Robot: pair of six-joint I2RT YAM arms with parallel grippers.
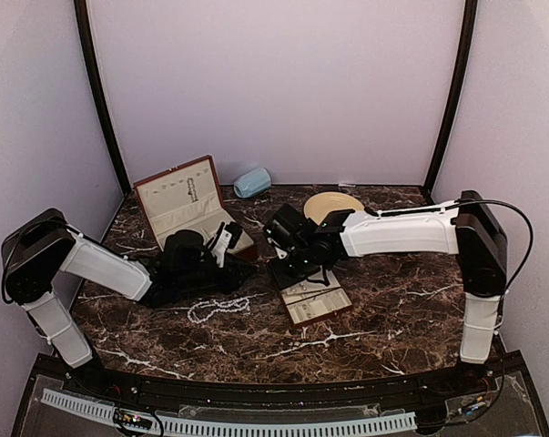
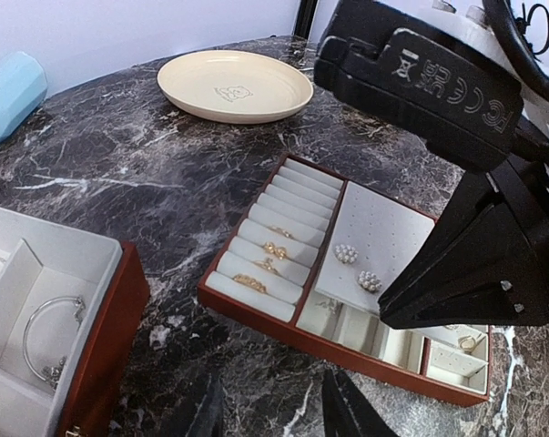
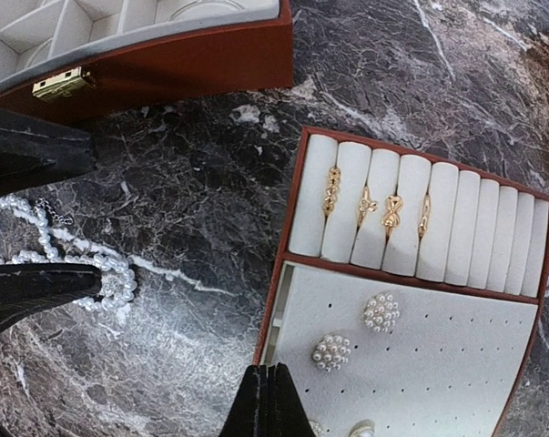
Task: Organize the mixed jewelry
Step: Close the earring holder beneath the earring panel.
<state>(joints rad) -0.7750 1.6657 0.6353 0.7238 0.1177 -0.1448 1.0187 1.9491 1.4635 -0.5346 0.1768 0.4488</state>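
Looking down, we see the pearl strand (image 1: 218,308) lying on the tabletop (image 1: 392,309), lower left of centre, near our left tool (image 2: 272,411), which stands open; our right tool (image 3: 268,393) is closed.

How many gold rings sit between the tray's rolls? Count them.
4 gold rings, one in each of the tray's four leftmost roll gaps, right wrist view; none seem hidden.

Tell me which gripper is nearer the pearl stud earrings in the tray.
Right. The shut right gripper hangs over the tray, close beside the pearl stud earrings; the open left gripper sits off the tray, facing it, next to the jewelry box.
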